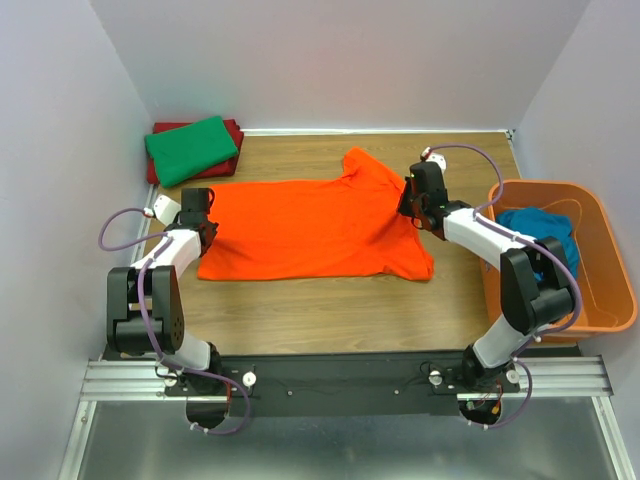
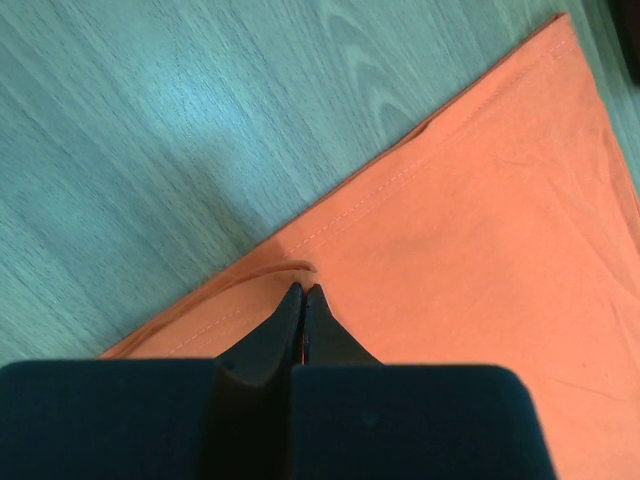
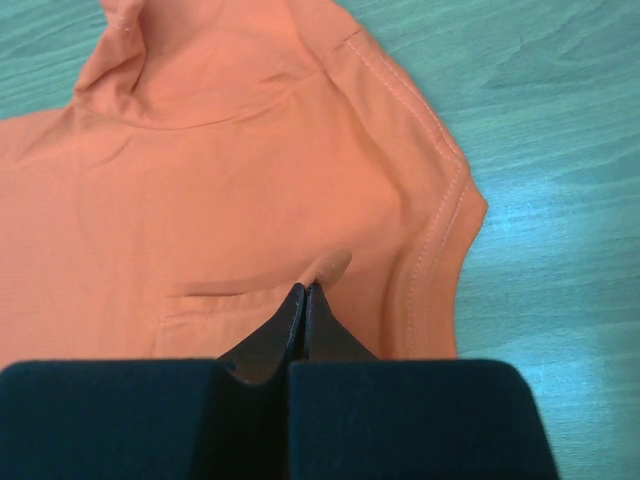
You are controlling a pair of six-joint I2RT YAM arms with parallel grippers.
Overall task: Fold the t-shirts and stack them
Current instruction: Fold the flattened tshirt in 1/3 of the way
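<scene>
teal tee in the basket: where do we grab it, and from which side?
I'd pinch the bunched top fold of the teal tee, coming straight down. It lies crumpled inside the basket, whose raised walls likely block a sideways approach. The right claw sits nearer, but it is shut on the orange tee, as is the left claw.

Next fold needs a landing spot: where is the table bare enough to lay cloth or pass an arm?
Free: the near strip of table between the orange t-shirt and the rail; the back strip right of the green t-shirt. Crowded: the right arm fills the gap to the orange basket.
</scene>
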